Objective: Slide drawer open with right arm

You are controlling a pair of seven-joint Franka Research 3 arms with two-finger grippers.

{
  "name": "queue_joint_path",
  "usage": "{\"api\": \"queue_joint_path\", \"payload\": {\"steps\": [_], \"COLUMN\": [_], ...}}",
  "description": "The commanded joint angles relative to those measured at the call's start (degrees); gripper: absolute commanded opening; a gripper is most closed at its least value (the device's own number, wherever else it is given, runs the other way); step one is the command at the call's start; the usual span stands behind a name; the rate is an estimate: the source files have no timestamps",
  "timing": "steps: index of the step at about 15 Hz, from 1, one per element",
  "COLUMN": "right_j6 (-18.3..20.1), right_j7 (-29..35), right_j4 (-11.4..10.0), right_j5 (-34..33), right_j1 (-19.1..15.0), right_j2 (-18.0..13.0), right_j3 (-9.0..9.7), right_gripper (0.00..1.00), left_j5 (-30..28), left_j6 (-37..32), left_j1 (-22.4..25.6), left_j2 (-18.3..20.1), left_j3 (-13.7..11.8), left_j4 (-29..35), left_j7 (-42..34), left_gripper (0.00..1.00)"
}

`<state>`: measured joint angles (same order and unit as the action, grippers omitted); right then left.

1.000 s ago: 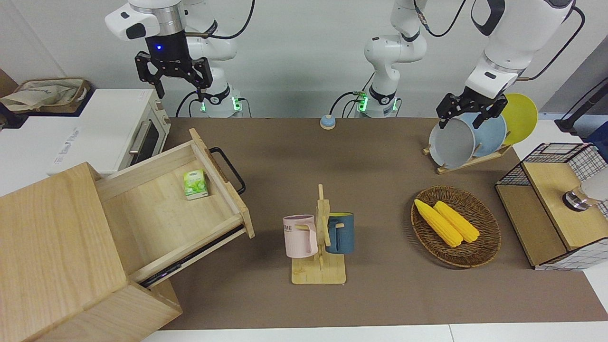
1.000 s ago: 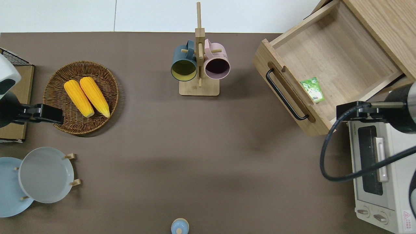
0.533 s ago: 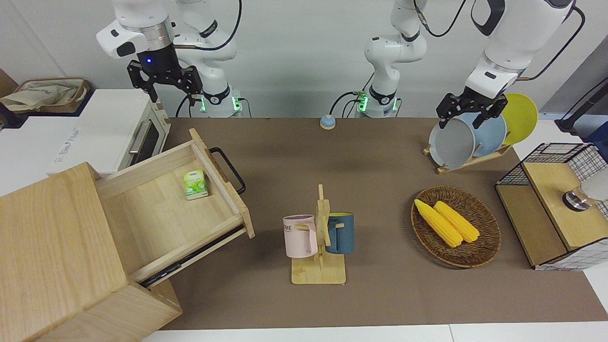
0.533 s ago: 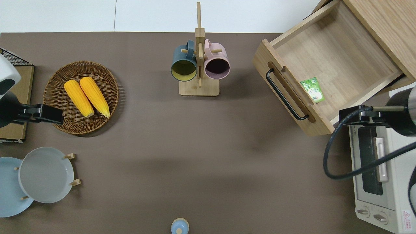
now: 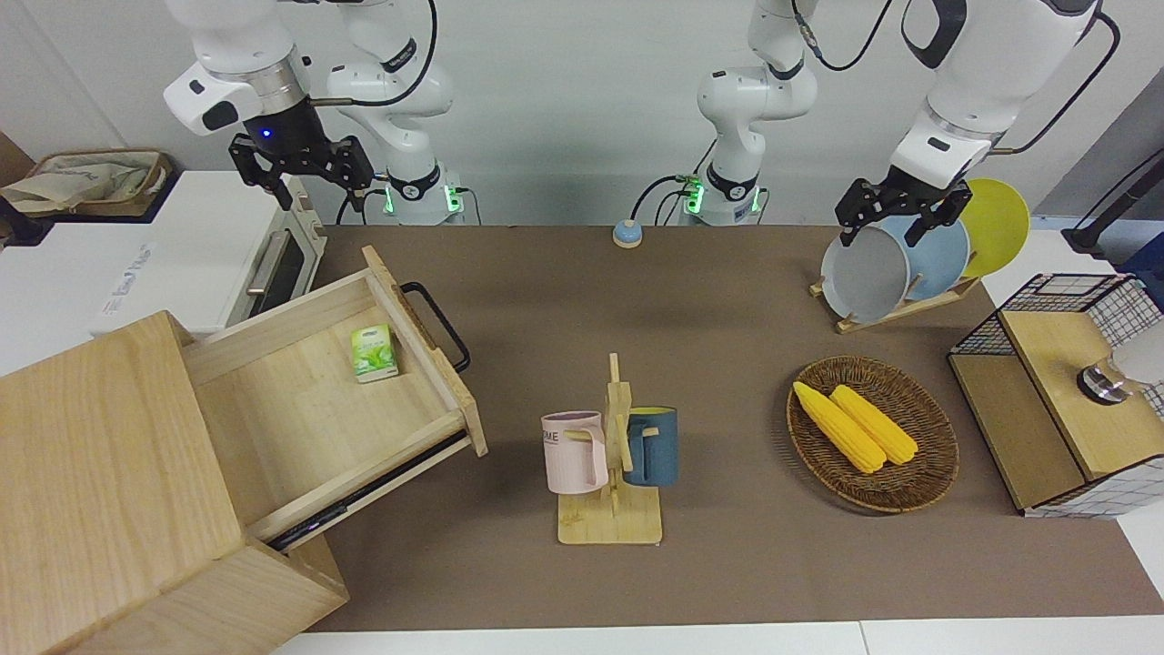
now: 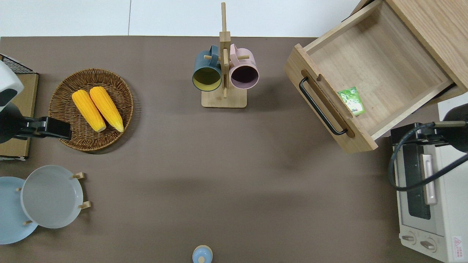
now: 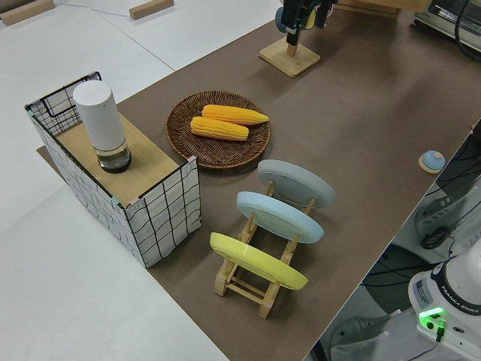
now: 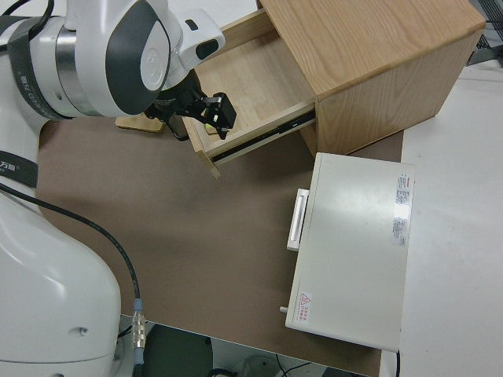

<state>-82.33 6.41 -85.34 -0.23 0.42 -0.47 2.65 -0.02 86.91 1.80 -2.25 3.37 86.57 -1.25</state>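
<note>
Spread and empty, the right end effector is held up over the toaster oven, clear of the drawer, which is pulled well out of its box at the right arm's end of the counter. A careless swing could clip the oven. A green packet inside is shown best overhead; the left arm is parked.

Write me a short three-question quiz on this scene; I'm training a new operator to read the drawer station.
1. True or false: the drawer is pulled out of its box.
2. What lies inside the drawer? A) green packet B) corn cob C) pink mug
3. Fill in: the right gripper is up over the white ____, holding nothing.

Key: 1 true; 2 A; 3 toaster oven. The left arm is parked.
</note>
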Motion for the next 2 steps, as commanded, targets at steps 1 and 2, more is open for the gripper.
{"api": "queue_joint_path", "payload": {"steps": [1,2], "right_j6": [-2.0,-2.0], "right_j7": [-1.2,-1.3], "right_j4": [-0.8,-0.8], "right_j5": [-0.2,-0.2], "right_j1": [-0.9,-1.1], "right_j2": [0.5,0.6], "right_j3": [0.42,0.42], "right_gripper": [0.99,0.99], "left_j5": [1.0,1.0], "left_j6": [-1.1,-1.1], "left_j1": [0.3,0.3], "left_j2": [-0.7,-0.7], "left_j3": [0.4,0.4], "left_j4": [-1.5,-1.5], "left_j7": [-0.5,-0.5], "left_gripper": [0.99,0.99]}}
